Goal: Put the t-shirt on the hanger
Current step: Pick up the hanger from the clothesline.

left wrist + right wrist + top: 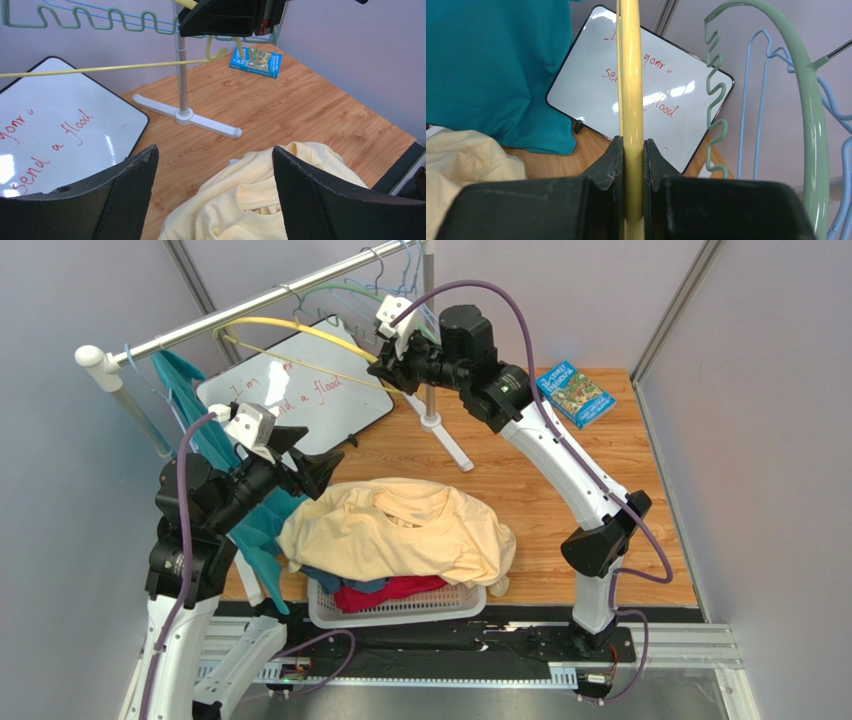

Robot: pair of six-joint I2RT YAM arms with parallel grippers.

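The pale cream-yellow t-shirt (400, 532) lies heaped over a white basket (400, 608) at the near edge, its ribbed neck facing up; it also shows in the left wrist view (260, 200). My left gripper (318, 468) is open and empty, just left of and above the shirt's neck. The yellow hanger (300, 332) hangs by the rail. My right gripper (385, 368) is shut on the hanger's bar (630, 100). In the left wrist view the hanger's lower bar (100, 68) runs across the top.
A rail (260, 308) on a white foot (450, 445) holds a teal garment (190, 400), a pale green hanger (811, 110) and light blue hangers (756, 100). A whiteboard (300, 400) lies at the back left, a blue book (575, 393) at the back right. Red and blue clothes fill the basket.
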